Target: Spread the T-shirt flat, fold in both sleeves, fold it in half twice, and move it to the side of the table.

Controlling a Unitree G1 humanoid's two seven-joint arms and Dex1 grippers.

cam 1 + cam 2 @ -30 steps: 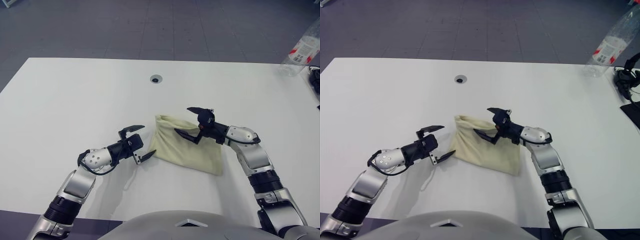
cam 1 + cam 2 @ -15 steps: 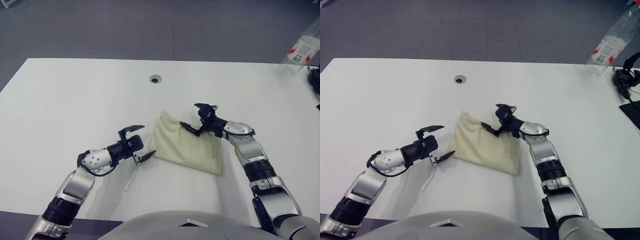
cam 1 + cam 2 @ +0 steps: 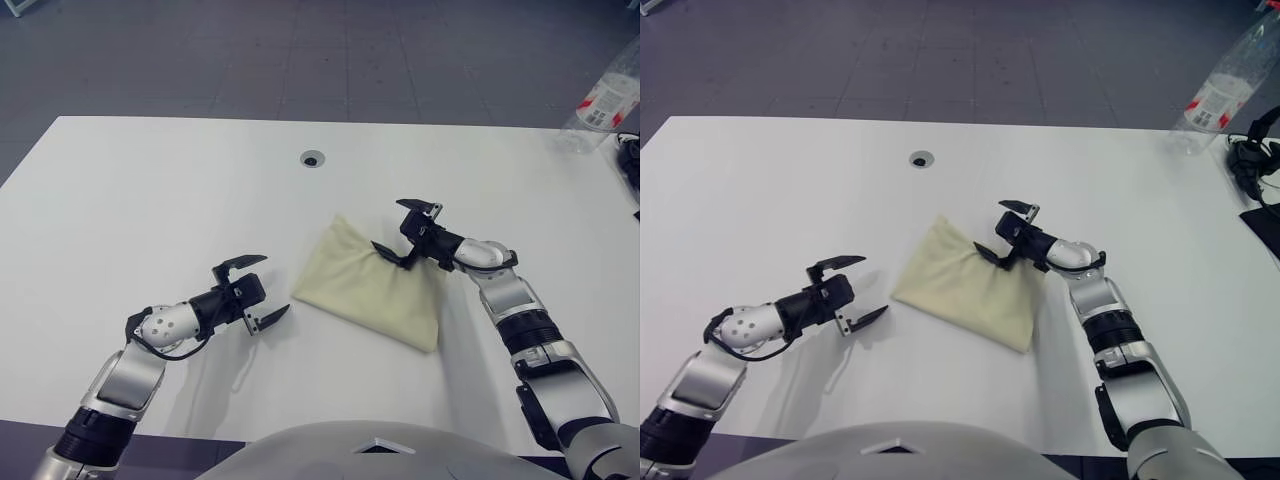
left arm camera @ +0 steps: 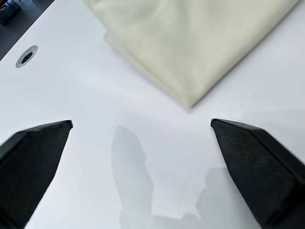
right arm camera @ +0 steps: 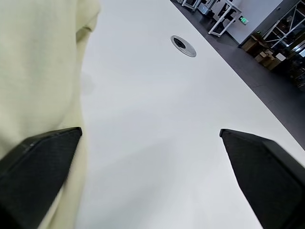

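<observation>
white desk [image 3: 150, 170] with a cable hole [image 3: 312, 158], grey tiled floor [image 3: 300, 50] beyond; folded cream t-shirt [image 3: 370, 290] lies mid-desk, left gripper [image 3: 276, 283] just beside it, right gripper [image 3: 386, 224] at its far edge, both fingers spread wide

Cable grommet [image 3: 312, 158], plastic bottle [image 3: 1225, 85] — black cables [image 3: 1247, 152] nearby

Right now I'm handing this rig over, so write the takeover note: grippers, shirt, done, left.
Left gripper: open, empty, over the white table, left of the pale yellow cloth T-shirt and apart from it.
Right gripper: open, a finger at the shirt's far right edge, no grasp.
T-shirt: compact folded packet, mid-table.
Done: folding, it seems.
Left: move it to the table's side.
</observation>
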